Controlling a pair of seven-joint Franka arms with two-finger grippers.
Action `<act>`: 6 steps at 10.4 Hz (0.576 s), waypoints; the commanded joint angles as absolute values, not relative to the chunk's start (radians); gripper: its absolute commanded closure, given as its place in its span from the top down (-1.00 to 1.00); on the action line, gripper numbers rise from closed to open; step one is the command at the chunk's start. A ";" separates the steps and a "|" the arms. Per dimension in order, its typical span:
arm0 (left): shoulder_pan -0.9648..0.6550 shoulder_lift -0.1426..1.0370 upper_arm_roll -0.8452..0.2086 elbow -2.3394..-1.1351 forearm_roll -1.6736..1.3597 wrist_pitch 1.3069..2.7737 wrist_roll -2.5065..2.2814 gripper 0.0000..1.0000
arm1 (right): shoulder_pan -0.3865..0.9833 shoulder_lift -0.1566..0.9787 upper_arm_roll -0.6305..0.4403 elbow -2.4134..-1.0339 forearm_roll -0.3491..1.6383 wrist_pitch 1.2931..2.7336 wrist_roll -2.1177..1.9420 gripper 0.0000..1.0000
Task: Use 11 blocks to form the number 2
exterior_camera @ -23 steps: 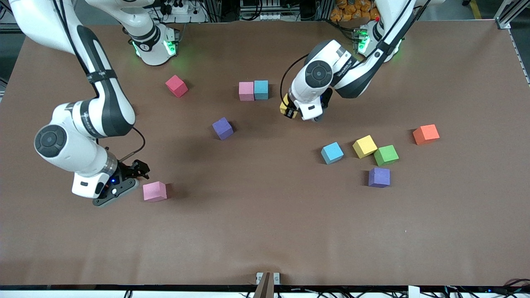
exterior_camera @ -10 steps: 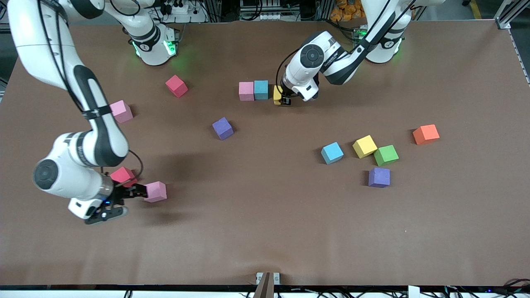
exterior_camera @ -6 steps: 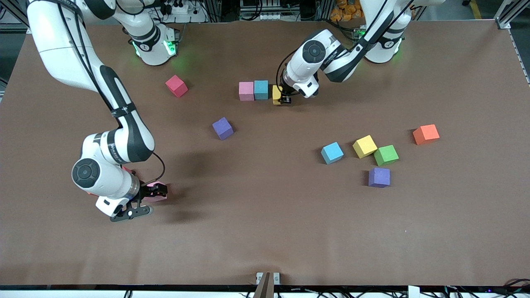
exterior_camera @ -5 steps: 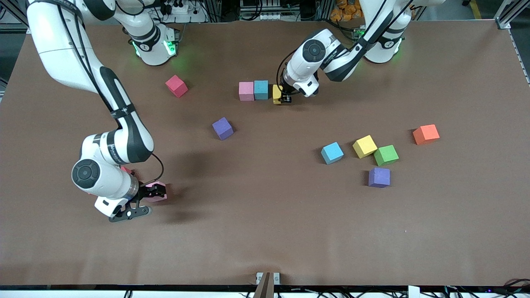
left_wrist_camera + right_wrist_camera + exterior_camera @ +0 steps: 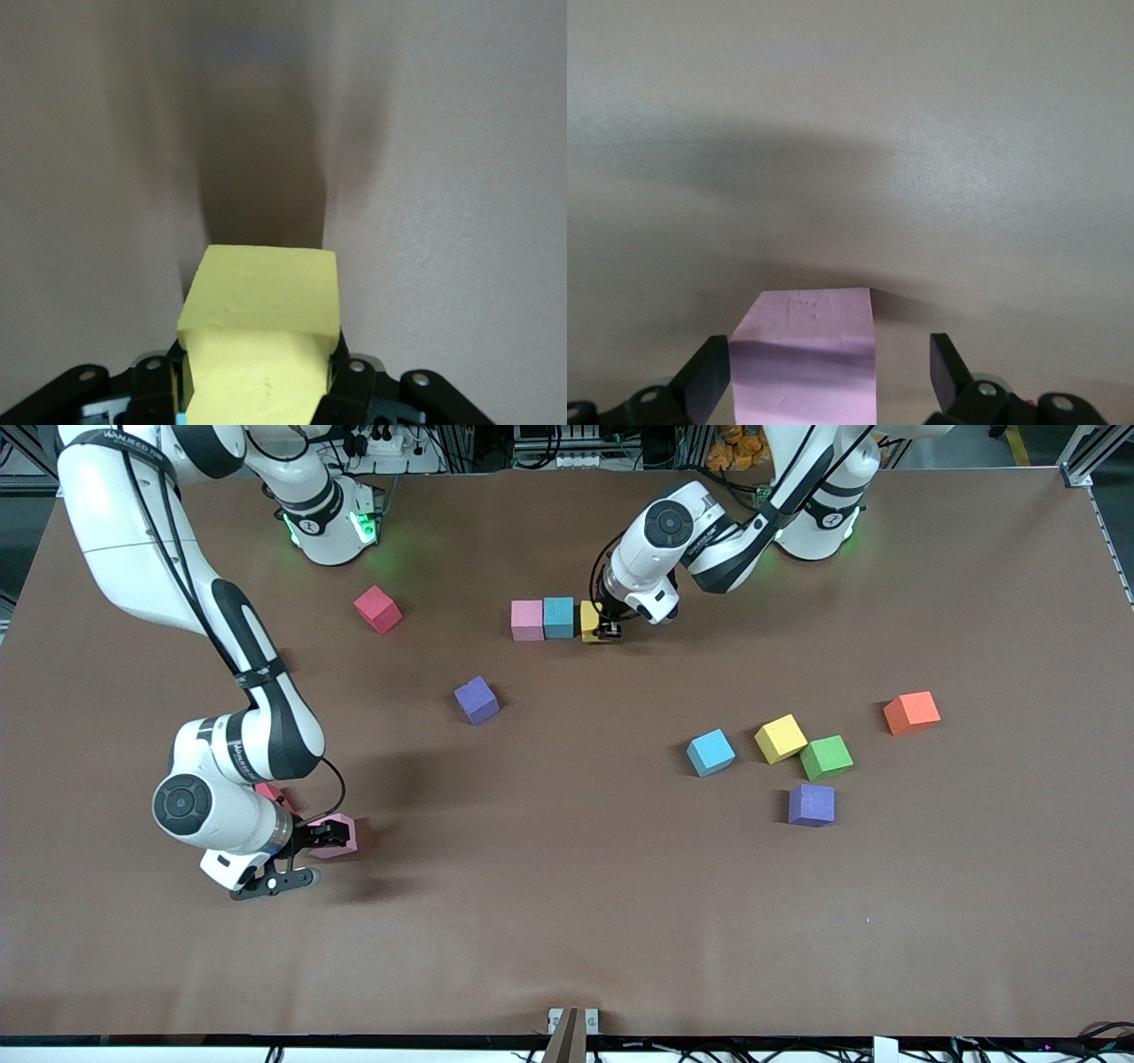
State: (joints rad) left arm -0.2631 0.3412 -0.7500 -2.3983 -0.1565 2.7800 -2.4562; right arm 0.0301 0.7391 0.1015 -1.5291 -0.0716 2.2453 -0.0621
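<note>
clamping a yellow block (image 5: 588,621) from above, the left gripper (image 5: 608,632) sets it at the 3 o'clock end of a pink block (image 5: 527,620) and a light blue block (image 5: 558,617); judging by the task, this run is the top bar of the number 2, its long axis lying 9-to-3 in the front view. toward the right arm's end, at about 8 o'clock from that row, the right gripper (image 5: 330,836) straddles a second pink block (image 5: 806,354) with fingers spread and a gap only on the right in its wrist view, probably ready to pick it. other blocks lie scattered around 4 o'clock.
</note>
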 commanded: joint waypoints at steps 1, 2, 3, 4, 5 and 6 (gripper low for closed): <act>-0.296 0.324 -0.752 -2.418 -0.172 2.809 -2.477 -1.00 | 0.023 0.755 0.112 -1.519 -0.077 2.250 -0.041 1.00; -0.298 0.331 -0.752 -2.418 -0.172 2.812 -2.477 -1.00 | 0.023 0.764 0.112 -1.519 -0.077 2.253 -0.041 1.00; -0.298 0.334 -0.752 -2.418 -0.172 2.815 -2.477 -1.00 | 0.021 0.773 0.112 -1.520 -0.077 2.267 -0.041 1.00; -0.298 0.337 -0.752 -2.418 -0.172 2.816 -2.477 -1.00 | 0.021 0.784 0.112 -1.516 -0.078 2.269 -0.037 1.00; -0.296 0.339 -0.750 -2.418 -0.172 2.816 -2.477 -0.99 | 0.021 0.784 0.112 -1.513 -0.078 2.267 -0.026 1.00; -0.298 0.347 -0.750 -2.418 -0.172 2.824 -2.477 -0.99 | 0.021 0.784 0.112 -1.516 -0.075 2.267 -0.020 1.00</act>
State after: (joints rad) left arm -0.2943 0.3441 -0.7487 -2.4062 -0.1565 2.7943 -2.4677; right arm 0.0302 0.7743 0.1020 -1.5292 -0.0714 2.2662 -0.0451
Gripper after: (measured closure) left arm 0.432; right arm 0.000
